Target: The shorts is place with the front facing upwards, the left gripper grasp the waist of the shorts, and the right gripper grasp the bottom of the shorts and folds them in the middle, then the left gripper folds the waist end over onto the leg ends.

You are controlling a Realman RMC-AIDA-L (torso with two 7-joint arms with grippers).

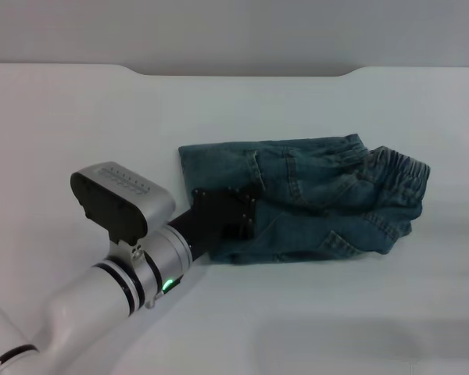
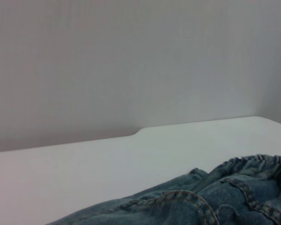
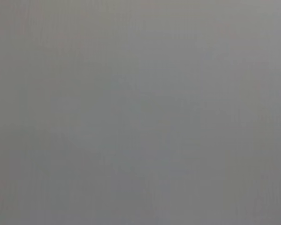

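The blue denim shorts (image 1: 320, 195) lie folded in a compact bundle at the middle of the white table (image 1: 78, 125). Their gathered elastic waist (image 1: 402, 168) sits at the right end, on top of other denim layers. My left gripper (image 1: 246, 212), black, is low over the left part of the bundle, close to its front edge and touching or nearly touching the cloth. In the left wrist view the shorts (image 2: 215, 201) fill the near corner, with the waist (image 2: 262, 161) farther off. My right gripper is out of view; the right wrist view shows only plain grey.
The table's back edge has a shallow cut-out (image 1: 242, 73) in front of a grey wall. Bare white tabletop surrounds the shorts on all sides. My left arm (image 1: 133, 266) reaches in from the lower left corner.
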